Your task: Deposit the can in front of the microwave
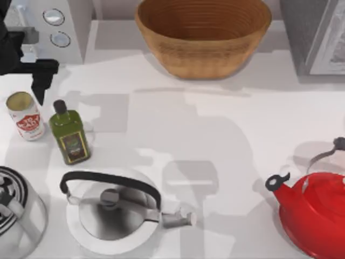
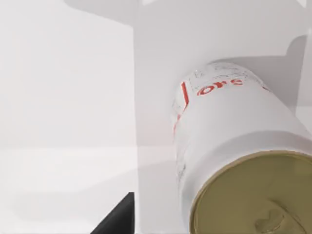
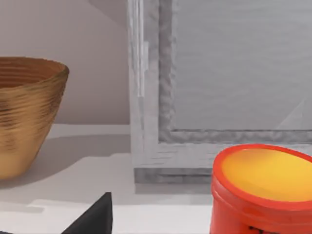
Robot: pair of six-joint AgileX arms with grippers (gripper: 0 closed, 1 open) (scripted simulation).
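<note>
The can [image 1: 24,116] is standing upright on the white table [image 1: 215,140] at the far left of the top view, its long axis vertical and its dull gold top facing up, the red label showing on its side. It is sitting below the light grey microwave [image 1: 59,29], which is occupying the upper left corner with its two round dials stacked, and just beside the green oil bottle [image 1: 70,135] to its right, with a narrow gap between them. The left hand [image 1: 40,75] is hovering between the microwave and the can, just above and to the right of the can's top and apart from it; whether its fingers are open or closed, I cannot tell. In the left wrist view the can [image 2: 234,156] is looming close with nothing gripping it. There is one white can, one red can, one bottle, one woven basket [image 1: 204,35] at the upper middle, two silver kettles [image 1: 116,210] along the lower left, one red kettle [image 1: 315,216] at the lower right, and one darker grey appliance [image 1: 318,35] in the upper right corner.
</note>
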